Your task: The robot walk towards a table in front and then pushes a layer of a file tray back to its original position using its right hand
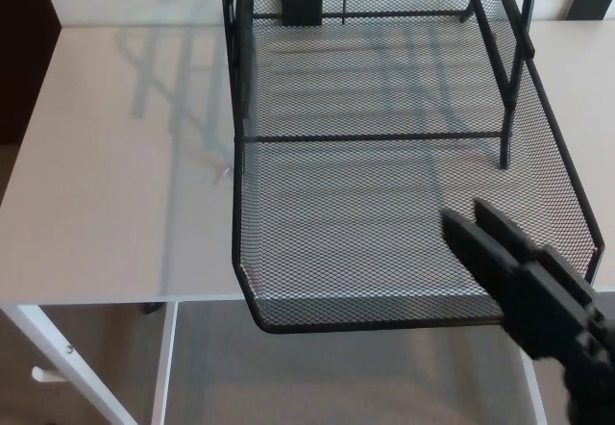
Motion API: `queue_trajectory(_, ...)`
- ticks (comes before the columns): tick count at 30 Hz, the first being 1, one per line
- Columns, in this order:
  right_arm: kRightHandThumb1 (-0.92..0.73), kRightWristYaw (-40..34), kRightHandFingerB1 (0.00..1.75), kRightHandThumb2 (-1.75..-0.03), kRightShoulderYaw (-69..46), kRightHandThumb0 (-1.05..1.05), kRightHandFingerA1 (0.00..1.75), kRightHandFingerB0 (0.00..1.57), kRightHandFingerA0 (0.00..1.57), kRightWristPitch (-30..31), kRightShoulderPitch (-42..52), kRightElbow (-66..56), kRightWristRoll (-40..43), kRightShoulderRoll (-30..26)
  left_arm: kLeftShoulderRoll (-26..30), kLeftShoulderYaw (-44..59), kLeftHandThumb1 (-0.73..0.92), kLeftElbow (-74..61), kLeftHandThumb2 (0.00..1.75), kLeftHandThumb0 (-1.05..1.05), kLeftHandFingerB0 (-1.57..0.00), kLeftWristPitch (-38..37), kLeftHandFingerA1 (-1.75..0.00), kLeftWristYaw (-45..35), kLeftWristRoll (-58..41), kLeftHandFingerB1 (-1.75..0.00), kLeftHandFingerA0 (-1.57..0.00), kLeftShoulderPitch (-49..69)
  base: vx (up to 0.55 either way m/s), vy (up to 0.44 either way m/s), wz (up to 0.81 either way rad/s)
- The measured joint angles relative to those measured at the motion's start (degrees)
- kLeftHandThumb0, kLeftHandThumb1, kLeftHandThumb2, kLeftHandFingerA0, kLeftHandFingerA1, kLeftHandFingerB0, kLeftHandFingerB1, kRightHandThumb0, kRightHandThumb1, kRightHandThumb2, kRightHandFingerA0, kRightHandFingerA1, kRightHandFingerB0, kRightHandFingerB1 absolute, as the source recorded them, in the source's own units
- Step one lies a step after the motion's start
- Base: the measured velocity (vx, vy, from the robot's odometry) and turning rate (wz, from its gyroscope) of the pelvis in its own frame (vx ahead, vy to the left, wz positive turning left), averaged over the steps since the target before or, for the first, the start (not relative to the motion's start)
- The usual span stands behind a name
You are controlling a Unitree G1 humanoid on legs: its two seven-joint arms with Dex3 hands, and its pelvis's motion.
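Fingers straight and empty, right hand (524, 276) hovers over pulled-out tray layer (384, 233) overhanging the table (106, 204) edge.

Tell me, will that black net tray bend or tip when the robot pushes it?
Probably not much. The mesh tray has a solid wire rim, so it likely stays stiff. It looks light, being mostly holes. It hangs past the table edge, so the right hand pressing downward might tilt it.
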Motion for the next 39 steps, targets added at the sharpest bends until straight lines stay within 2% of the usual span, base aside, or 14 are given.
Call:
queue_trajectory(1,-0.42,-0.1,0.11,-0.71,0.5,-0.47,0.00,0.00,0.00,0.3,-1.4,0.6,-1.2,0.0,0.0,0.0,0.53,0.0,0.92,-0.04,-0.18,0.0,-0.58,0.0,0.0,-0.49,-0.36,0.0,0.00,0.000,0.00)
queue_trajectory(2,-0.28,-0.2,0.15,-0.69,1.0,-0.51,0.13,0.00,0.00,0.6,-2.4,1.0,-2.2,0.1,0.0,0.0,0.53,0.0,0.93,-0.05,-0.18,0.0,-0.58,0.0,0.0,-0.49,-0.35,-0.1,0.00,0.000,0.00)
queue_trajectory(3,-0.27,-0.3,0.10,-0.66,1.5,-0.55,0.07,0.00,0.00,1.0,-3.7,1.5,-3.4,0.2,0.0,0.0,0.54,0.0,0.93,-0.06,-0.17,0.0,-0.58,0.0,0.0,-0.49,-0.34,-0.2,0.00,0.000,0.00)
queue_trajectory(6,-0.31,-0.4,0.08,-0.68,2.9,-0.59,0.06,0.00,0.00,1.9,-7.0,3.2,-6.4,0.3,0.0,0.0,0.55,0.0,0.93,-0.06,-0.16,0.0,-0.57,0.0,0.0,-0.48,-0.34,-0.4,0.00,0.000,0.00)
queue_trajectory(12,-0.30,-0.7,0.11,-0.69,5.7,-0.57,0.09,0.00,0.00,4.1,-13.1,6.6,-12.5,0.3,0.0,-0.1,0.54,-0.3,0.93,-0.07,-0.17,0.0,-0.58,0.0,0.0,-0.49,-0.35,-0.4,0.00,0.000,0.00)
queue_trajectory(13,-0.46,-0.8,0.09,-0.73,6.1,-0.53,0.00,0.00,0.00,4.4,-14.0,7.2,-13.4,0.3,0.0,-0.1,0.54,-0.4,0.93,-0.07,-0.17,0.0,-0.58,0.0,0.0,-0.49,-0.36,-0.4,0.00,0.000,0.00)
queue_trajectory(16,-0.48,-1.1,0.06,-0.75,7.6,-0.44,0.00,0.00,0.00,5.8,-17.1,9.5,-16.9,0.3,0.0,-0.1,0.53,-0.7,0.93,-0.07,-0.17,0.0,-0.58,0.0,0.0,-0.49,-0.36,-0.5,0.00,0.000,0.00)
queue_trajectory(22,-0.45,-1.8,0.06,-0.73,10.3,-0.51,0.00,0.00,0.00,8.6,-22.5,14.4,-23.3,0.3,0.0,-0.3,0.53,-1.2,0.93,-0.08,-0.17,0.0,-0.59,0.0,0.0,-0.49,-0.37,-0.5,0.00,0.000,0.00)
queue_trajectory(23,-0.53,-1.9,0.05,-0.56,10.8,-0.46,0.00,0.00,0.00,9.1,-23.3,15.2,-24.3,0.3,0.0,-0.3,0.52,-1.3,0.92,-0.08,-0.18,0.0,-0.59,0.0,0.0,-0.49,-0.38,-0.5,0.00,0.000,0.00)
queue_trajectory(24,-0.29,-2.1,0.07,-0.67,11.3,-0.58,0.07,0.00,0.00,9.5,-24.1,16.1,-25.3,0.2,0.0,-0.4,0.53,-1.3,0.92,-0.08,-0.18,0.0,-0.59,0.0,0.0,-0.49,-0.38,-0.5,0.00,0.000,0.00)
queue_trajectory(26,-0.31,-2.5,0.00,-0.66,12.2,-0.65,0.00,0.00,0.00,10.6,-26.0,18.1,-27.4,0.2,0.1,-0.5,0.53,-1.4,0.92,-0.08,-0.18,0.0,-0.59,0.0,0.0,-0.49,-0.38,-0.5,0.00,0.000,0.00)
queue_trajectory(30,-0.32,-3.4,0.01,-0.67,14.2,-0.66,0.00,0.00,0.00,12.9,-29.3,22.5,-31.7,0.0,0.1,-0.8,0.53,-1.8,0.92,-0.06,-0.17,0.0,-0.59,0.0,0.0,-0.49,-0.37,-0.6,0.00,0.000,0.00)
queue_trajectory(33,-0.40,-3.9,0.00,-0.74,15.7,-0.74,0.00,0.00,0.00,14.8,-31.6,25.6,-34.9,-0.3,0.2,-1.1,0.53,-2.4,0.93,-0.06,-0.17,0.0,-0.59,0.0,0.0,-0.49,-0.36,-0.6,0.00,0.000,0.00)
queue_trajectory(39,-0.42,-4.8,0.00,-0.75,18.2,-0.75,0.00,0.00,0.00,18.2,-35.2,30.2,-40.5,-0.8,0.4,-1.4,0.52,-2.7,0.92,-0.07,-0.18,0.0,-0.58,0.0,0.1,-0.49,-0.37,-0.9,0.00,0.000,0.00)
